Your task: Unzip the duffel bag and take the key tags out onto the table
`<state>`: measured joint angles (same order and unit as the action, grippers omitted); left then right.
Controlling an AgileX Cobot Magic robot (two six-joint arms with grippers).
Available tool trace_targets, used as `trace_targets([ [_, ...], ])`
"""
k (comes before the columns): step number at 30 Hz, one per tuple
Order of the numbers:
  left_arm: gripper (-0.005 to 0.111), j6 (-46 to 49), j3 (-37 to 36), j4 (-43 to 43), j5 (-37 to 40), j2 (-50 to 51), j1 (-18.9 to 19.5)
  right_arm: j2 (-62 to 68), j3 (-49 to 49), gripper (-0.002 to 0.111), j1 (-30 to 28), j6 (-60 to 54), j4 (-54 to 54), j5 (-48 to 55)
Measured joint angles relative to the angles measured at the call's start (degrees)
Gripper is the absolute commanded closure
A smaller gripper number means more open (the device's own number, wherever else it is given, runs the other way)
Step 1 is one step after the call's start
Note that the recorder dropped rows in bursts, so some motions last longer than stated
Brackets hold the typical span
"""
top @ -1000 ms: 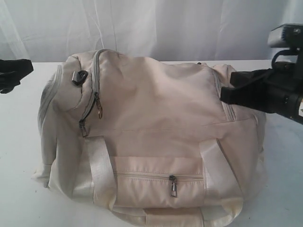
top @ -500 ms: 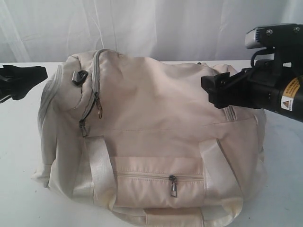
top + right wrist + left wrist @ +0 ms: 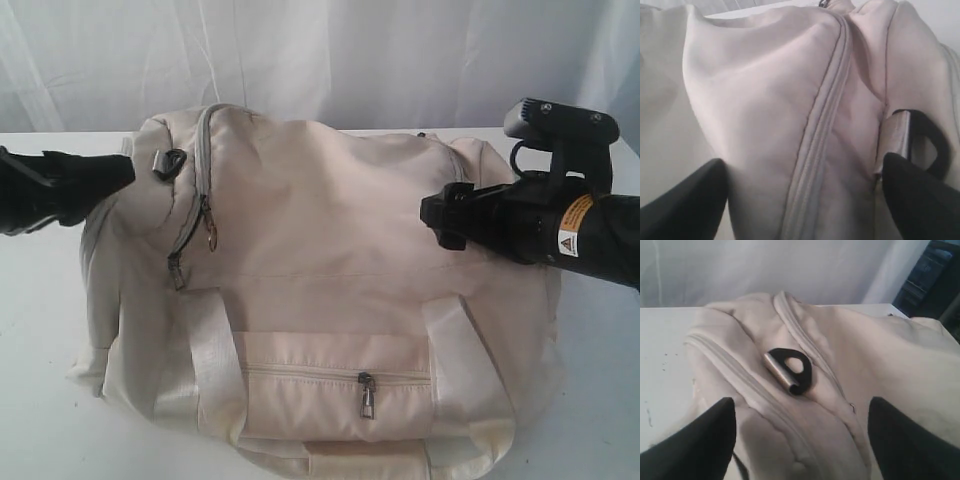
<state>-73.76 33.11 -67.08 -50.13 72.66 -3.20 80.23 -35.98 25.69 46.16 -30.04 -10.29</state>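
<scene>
The cream-beige duffel bag (image 3: 330, 270) lies on the white table (image 3: 40, 360), its grey top zipper open a little. A brass ring pull (image 3: 210, 238) hangs on the grey top zipper at the bag's left. The front pocket zipper pull (image 3: 366, 395) sits low at the front. My left gripper (image 3: 125, 172) is open at the bag's left end, its fingers (image 3: 700, 445) straddling the fabric just short of a black strap loop (image 3: 790, 371). My right gripper (image 3: 435, 215) is open over the bag's right end, straddling a closed zipper seam (image 3: 822, 125) beside another strap loop (image 3: 925, 140). The key tags are hidden.
White webbing handles (image 3: 210, 350) run down the bag's front on both sides of the pocket. A white curtain (image 3: 320, 55) hangs behind the table. Bare tabletop shows to the left and right of the bag.
Both arms have moved inward toward the bag. The left gripper went from the frame's left edge to the bag's left end; the right gripper advanced leftward and lowered over the bag's right end.
</scene>
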Motion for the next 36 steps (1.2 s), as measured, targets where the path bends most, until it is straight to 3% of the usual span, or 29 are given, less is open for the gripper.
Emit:
trace_targets([
  [7,0.032,2.49,0.0,5.58,1.47,4.55,-3.98,0.0,0.0,0.055,0.0,3.91,0.0,0.0],
  [10,0.039,2.74,0.0,7.1,1.48,6.17,-5.35,0.0,0.0,0.067,0.0,4.39,0.0,0.0],
  [12,0.051,2.74,0.0,7.38,1.48,6.96,-6.17,0.0,0.0,0.076,0.0,4.39,0.0,0.0],
  [17,0.106,4.1,0.0,8.12,1.48,7.58,-6.86,0.0,0.0,0.108,0.0,4.83,0.0,0.0],
  [22,0.107,5.62,0.0,7.07,1.94,7.58,-6.86,-3.63,0.0,0.108,0.09,4.91,-0.23,2.84],
  [26,0.107,-0.93,0.32,-1.54,1.21,7.16,-6.57,-7.3,0.0,0.108,-0.55,4.59,-1.16,9.34],
  [30,0.107,-9.46,0.32,-13.08,-0.65,2.26,-1.95,-10.55,0.0,0.108,-0.67,-3.27,-2.04,14.72],
  [36,0.107,-23.31,0.08,-27.49,-3.28,-5.57,5.64,-12.79,0.0,0.108,-0.67,-4.35,-1.95,14.97],
])
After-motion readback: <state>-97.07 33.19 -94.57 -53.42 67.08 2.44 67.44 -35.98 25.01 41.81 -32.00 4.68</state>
